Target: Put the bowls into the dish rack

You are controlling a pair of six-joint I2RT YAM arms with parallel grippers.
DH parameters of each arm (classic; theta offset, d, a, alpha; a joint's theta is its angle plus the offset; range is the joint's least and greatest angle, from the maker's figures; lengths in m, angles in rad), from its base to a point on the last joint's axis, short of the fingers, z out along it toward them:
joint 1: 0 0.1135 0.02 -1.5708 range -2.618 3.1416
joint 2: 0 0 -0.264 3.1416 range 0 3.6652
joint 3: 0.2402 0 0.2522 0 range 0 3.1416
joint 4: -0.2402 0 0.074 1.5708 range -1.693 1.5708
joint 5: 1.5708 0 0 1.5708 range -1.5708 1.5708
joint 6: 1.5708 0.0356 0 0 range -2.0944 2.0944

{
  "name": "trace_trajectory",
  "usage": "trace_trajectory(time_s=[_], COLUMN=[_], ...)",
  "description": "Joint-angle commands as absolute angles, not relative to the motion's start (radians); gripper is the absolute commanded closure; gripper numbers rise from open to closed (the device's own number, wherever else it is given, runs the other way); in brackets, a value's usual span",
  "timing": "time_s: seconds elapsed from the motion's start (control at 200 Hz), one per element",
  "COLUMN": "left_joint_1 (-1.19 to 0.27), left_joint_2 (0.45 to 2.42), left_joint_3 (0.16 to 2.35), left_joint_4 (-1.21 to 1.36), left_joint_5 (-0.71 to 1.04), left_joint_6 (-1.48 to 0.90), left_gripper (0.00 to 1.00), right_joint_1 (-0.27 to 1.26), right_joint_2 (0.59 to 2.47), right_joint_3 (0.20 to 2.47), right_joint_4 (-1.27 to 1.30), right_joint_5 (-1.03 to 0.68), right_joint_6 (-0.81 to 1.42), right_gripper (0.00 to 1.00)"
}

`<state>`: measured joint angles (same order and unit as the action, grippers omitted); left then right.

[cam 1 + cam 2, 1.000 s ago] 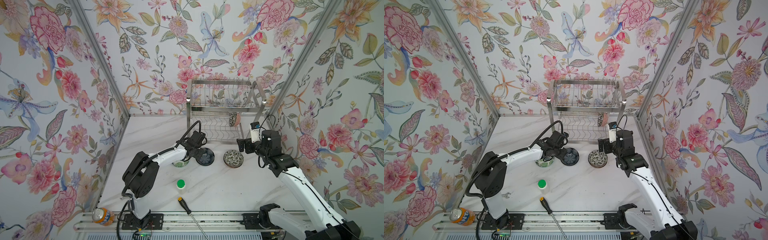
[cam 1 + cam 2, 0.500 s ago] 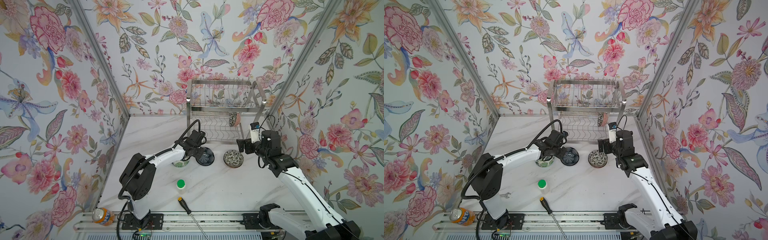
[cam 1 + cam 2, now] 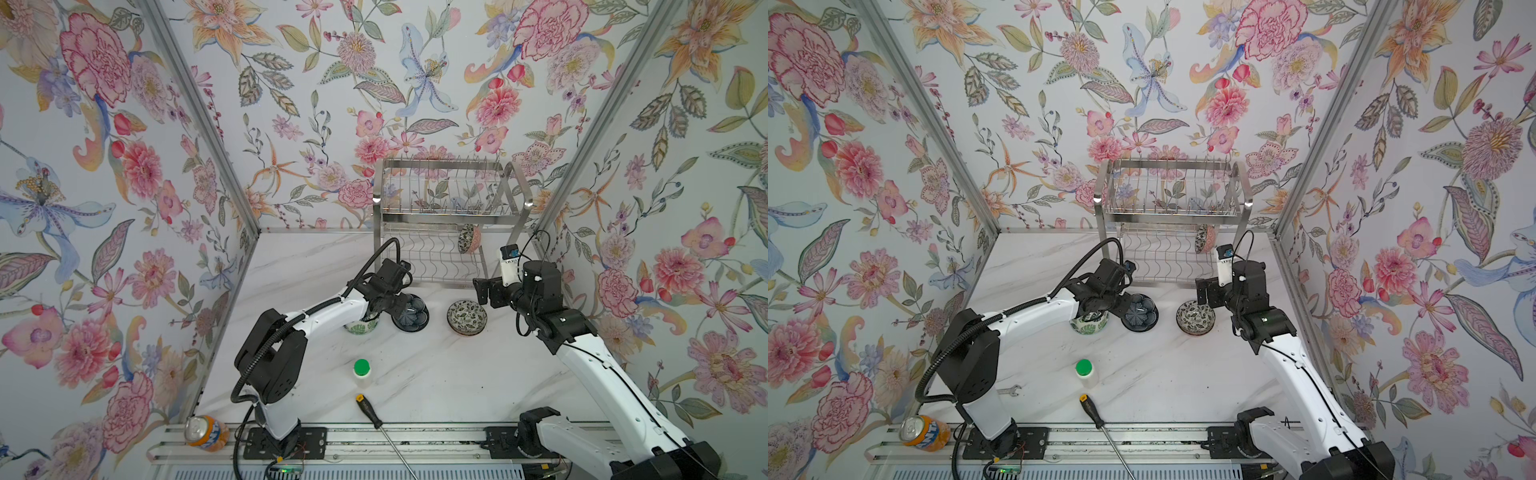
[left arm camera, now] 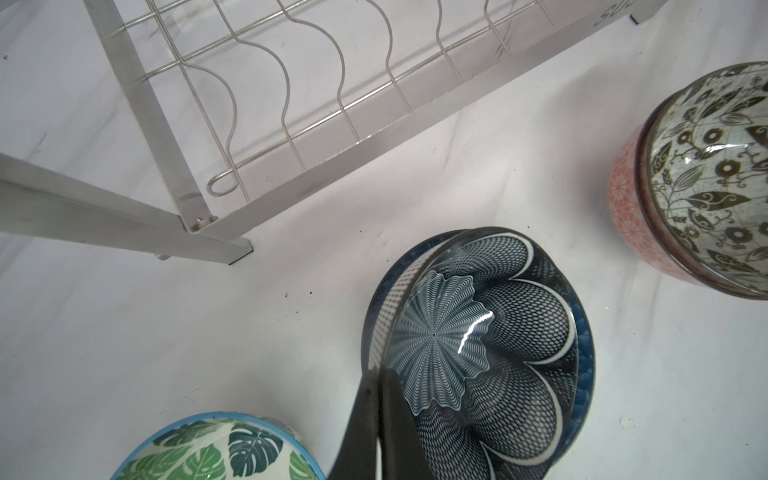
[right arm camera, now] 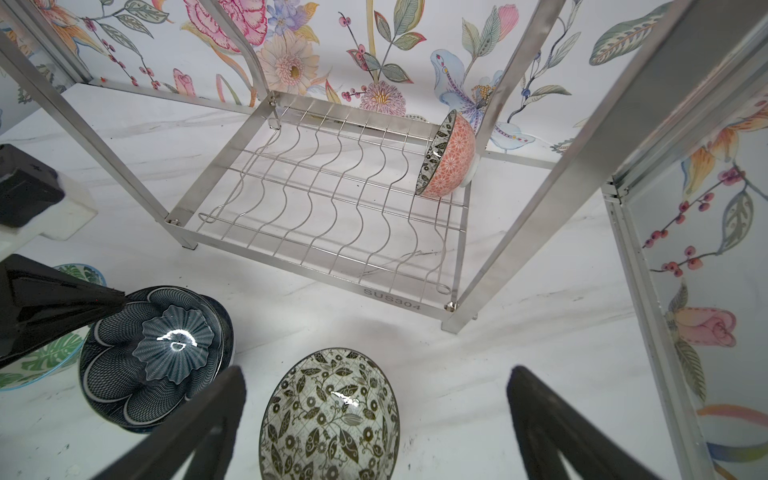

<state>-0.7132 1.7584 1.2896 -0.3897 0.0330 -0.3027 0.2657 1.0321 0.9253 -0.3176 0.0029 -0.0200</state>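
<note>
Navy bowl (image 4: 478, 353) sits rim-clamped in left end effector (image 4: 377, 376); right end effector (image 5: 376, 374) gapes over black-and-white bowl (image 5: 328, 419).

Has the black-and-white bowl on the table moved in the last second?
No. The black-and-white bowl sits in the same spot on the table in both top views, in front of the rack's right front leg.
</note>
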Motion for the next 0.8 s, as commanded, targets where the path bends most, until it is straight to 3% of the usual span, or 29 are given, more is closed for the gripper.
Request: trace_trajectory(time_s=[0.0, 0.796], left_joint_1=[-0.704, -0.685], left_joint_2=[1.699, 1.649], left_joint_3=[1.302, 1.298], left_joint_4=[-0.374, -0.340], left_joint_5=[0.064, 0.130], left_joint_6=[-0.296, -0.286], left_gripper=[1.00, 1.00], right_joint_1=[0.258, 0.258], right_joint_2=[1.032, 1.052], right_joint_3=[0.918, 0.924], right_joint_4=[-0.305, -0.300], right_joint_5=[-0.013, -0.027], right_joint_6=[-0.004, -0.002], right_gripper=[0.01, 0.01])
